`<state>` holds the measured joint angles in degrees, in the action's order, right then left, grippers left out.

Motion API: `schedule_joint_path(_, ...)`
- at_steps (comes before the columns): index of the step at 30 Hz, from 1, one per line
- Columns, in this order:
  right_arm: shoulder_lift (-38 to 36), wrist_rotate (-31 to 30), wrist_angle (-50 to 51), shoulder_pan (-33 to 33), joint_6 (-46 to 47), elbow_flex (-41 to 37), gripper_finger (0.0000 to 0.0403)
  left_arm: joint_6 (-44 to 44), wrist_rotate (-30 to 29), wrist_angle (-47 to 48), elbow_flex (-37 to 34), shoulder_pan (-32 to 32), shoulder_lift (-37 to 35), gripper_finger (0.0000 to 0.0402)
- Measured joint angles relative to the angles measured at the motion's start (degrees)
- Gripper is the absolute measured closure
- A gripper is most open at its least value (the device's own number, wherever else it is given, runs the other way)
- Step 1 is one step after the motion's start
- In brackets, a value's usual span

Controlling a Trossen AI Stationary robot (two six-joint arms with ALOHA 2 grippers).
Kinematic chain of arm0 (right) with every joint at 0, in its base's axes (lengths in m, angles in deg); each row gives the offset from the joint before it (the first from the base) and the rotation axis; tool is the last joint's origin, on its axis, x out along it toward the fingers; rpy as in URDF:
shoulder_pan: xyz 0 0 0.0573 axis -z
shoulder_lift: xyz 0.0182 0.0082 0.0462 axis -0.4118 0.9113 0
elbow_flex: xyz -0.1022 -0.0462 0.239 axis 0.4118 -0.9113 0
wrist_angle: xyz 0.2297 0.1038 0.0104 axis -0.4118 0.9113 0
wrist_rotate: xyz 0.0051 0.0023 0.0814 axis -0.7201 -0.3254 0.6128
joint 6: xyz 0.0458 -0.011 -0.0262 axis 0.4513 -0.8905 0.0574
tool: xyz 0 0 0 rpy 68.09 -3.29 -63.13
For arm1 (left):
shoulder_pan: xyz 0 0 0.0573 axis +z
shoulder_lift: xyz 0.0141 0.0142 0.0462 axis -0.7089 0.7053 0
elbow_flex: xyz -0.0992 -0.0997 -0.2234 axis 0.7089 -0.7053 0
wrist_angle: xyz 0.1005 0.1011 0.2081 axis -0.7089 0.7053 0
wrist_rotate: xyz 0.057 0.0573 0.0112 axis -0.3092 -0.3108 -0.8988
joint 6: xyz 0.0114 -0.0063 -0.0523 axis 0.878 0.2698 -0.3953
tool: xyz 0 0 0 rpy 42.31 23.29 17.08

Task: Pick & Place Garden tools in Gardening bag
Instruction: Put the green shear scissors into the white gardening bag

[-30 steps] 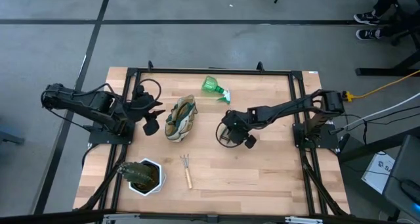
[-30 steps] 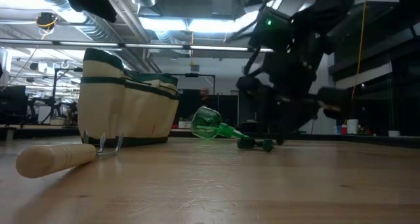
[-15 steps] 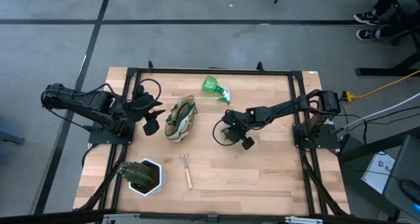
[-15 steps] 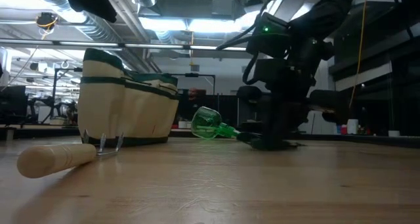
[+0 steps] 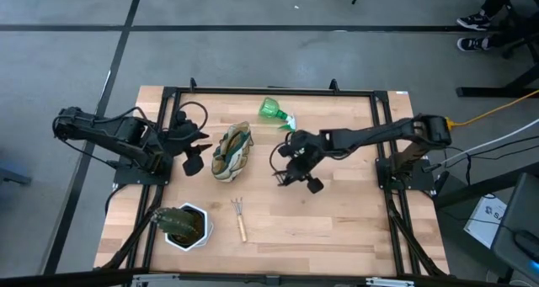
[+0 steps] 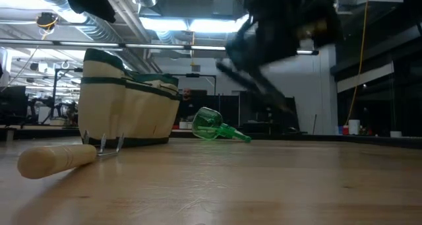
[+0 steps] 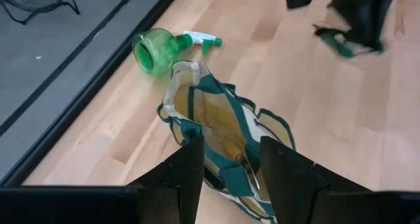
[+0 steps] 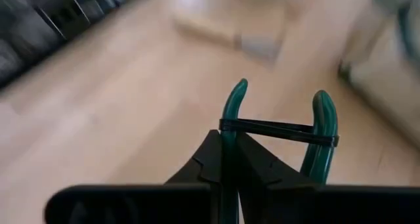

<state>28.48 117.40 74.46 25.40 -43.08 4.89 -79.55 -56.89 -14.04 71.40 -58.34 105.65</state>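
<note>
The right gripper (image 5: 290, 171) hangs above the middle of the table (image 5: 337, 220), just right of the bag (image 5: 231, 152); its fingers (image 8: 220, 159) are pressed together on one green-coated handle of the shears (image 8: 275, 129), which are lifted clear of the wood; in the right wrist view the two green handles run forward from the fingers, tips curving inward, joined by a thin dark band, so the long axis lies in line with the gripper; in the low view the shears are only a dark blur under the raised arm.

The bag lies left of centre, mouth open and upward, its long axis running near to far; the left gripper (image 5: 195, 152) sits just left of it, fingers (image 7: 187, 175) parted with nothing between them, aimed across the bag's open top.

The spray bottle (image 5: 275, 112) lies on its side at the far edge of the table, beyond the bag and to its right; its round green body points far and left, its pale nozzle points right and near, so its axis slants across the table.

The rake (image 5: 240, 220) lies flat on the near part of the table, nearer than the bag; its prongs point far, toward the bag, and its wooden handle points near.

A white pot (image 5: 187, 228) with a plant stands at the near left corner, left of the rake.
</note>
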Motion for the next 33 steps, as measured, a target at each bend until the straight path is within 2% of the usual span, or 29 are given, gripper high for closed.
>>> schedule_joint_path(4,-1.4,7.8,-11.6,0.3,2.3,2.0,0.0383,0.8,-0.3,-1.3,0.0,0.0,0.1,0.0258)
schedule_joint_path(7,-1.2,13.4,-22.6,0.4,4.7,3.0,0.0383,5.3,-0.2,-5.5,0.0,0.0,0.2,0.0258)
schedule_joint_path(14,-0.6,15.2,-43.3,0.4,7.7,3.5,0.0383,17.7,3.4,-19.3,0.0,0.0,0.6,0.0258)
schedule_joint_path(21,-0.6,15.4,-51.9,-1.2,7.8,3.5,0.0383,26.6,10.7,-34.3,0.0,0.0,5.2,0.0258)
schedule_joint_path(25,-0.6,18.5,-56.0,-2.3,7.7,3.5,0.0383,32.4,16.8,-46.5,0.0,0.0,10.4,0.0258)
schedule_joint_path(33,-0.6,18.7,-58.2,-4.2,7.6,3.5,0.0383,41.0,24.1,-62.1,0.0,0.0,20.3,0.0258)
